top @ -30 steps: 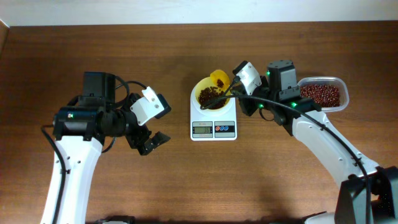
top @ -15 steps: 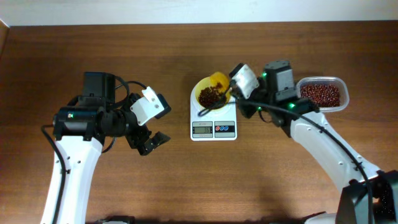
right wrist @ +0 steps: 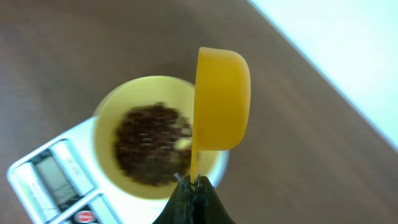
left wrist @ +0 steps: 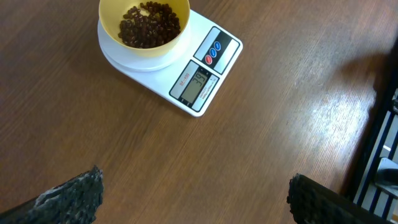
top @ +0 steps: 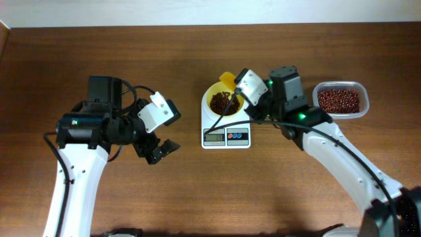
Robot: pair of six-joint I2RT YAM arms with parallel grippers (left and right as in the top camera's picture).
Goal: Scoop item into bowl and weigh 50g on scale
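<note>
The pale yellow bowl (top: 222, 102) stands on the white scale (top: 225, 128) and holds dark reddish-brown beans (top: 222, 101). In the left wrist view the bowl (left wrist: 144, 23), its beans (left wrist: 148, 23) and the scale (left wrist: 202, 78) lie at the upper left. My right gripper (right wrist: 193, 185) is shut on the thin handle of the yellow scoop (right wrist: 222, 99), which is tipped on its side over the bowl (right wrist: 152, 137) and its beans (right wrist: 150, 143). The scale's corner (right wrist: 50, 180) shows lower left. My left gripper (left wrist: 194, 190) is open and empty over bare table, left of the scale.
A clear container (top: 341, 100) of more beans stands at the right, beyond my right arm. Bare wooden table (top: 197, 191) lies in front of the scale. A pale wall edge runs along the back (top: 197, 13).
My right gripper has turned the scoop onto its side over the bowl. The left arm has not moved.
</note>
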